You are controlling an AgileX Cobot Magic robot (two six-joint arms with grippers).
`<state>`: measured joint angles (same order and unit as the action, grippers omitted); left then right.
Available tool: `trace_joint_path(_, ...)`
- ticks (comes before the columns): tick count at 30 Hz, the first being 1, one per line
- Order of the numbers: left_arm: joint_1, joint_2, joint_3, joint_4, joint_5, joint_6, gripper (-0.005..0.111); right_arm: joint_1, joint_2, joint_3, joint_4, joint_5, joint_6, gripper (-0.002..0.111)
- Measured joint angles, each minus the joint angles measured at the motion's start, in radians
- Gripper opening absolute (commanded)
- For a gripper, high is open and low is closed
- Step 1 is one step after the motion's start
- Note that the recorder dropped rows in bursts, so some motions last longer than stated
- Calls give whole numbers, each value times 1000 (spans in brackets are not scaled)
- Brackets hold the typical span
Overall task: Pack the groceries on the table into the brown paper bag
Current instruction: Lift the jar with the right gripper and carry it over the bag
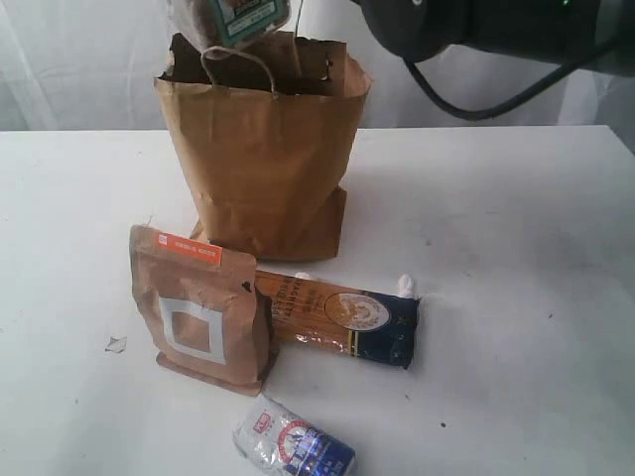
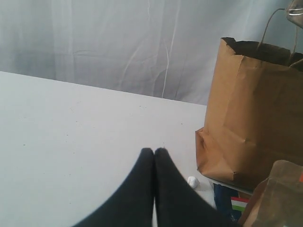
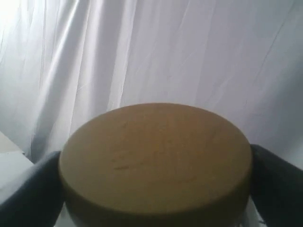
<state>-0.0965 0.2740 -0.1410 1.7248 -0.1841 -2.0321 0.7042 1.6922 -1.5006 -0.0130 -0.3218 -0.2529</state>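
Packing tally, as I judge it: jar (image 1: 238,18) at top centre, gripped in my right hand (image 3: 156,189) above the paper bag (image 1: 263,149); pouch (image 1: 203,312), spaghetti pack (image 1: 342,317) and small packet (image 1: 293,446) unpacked on the worktop (image 1: 516,248), lower frame; left hand (image 2: 154,153) closed, empty.

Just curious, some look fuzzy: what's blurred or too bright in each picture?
Exterior view: the table is washed out, shadows faint, the dark arm at the top blurred. Left wrist view: the shut left gripper is a soft dark shape, the brown paper bag sharper. Right wrist view: the gold lid fills the frame out of focus, before a bright curtain.
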Motion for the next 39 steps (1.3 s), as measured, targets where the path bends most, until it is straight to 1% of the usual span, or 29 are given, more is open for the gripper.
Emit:
trace_joint_path(8,0,0,0,0,-4,0,0,-59,44,0,291,-33,-2,7)
trace_joint_path(13,0,0,0,0,-22,0,0,-70,60,0,397,-131,-2,7)
trace_joint_path(17,0,0,0,0,-42,0,0,-70,60,0,440,-188,-4,7)
trace_joint_path(27,0,0,0,0,-49,0,0,-70,67,42,467,-158,-27,7)
trace_joint_path(35,0,0,0,0,-49,0,0,-70,162,46,469,-246,-29,7)
trace_joint_path(39,0,0,0,0,-50,0,0,-70,192,46,469,-257,-29,7)
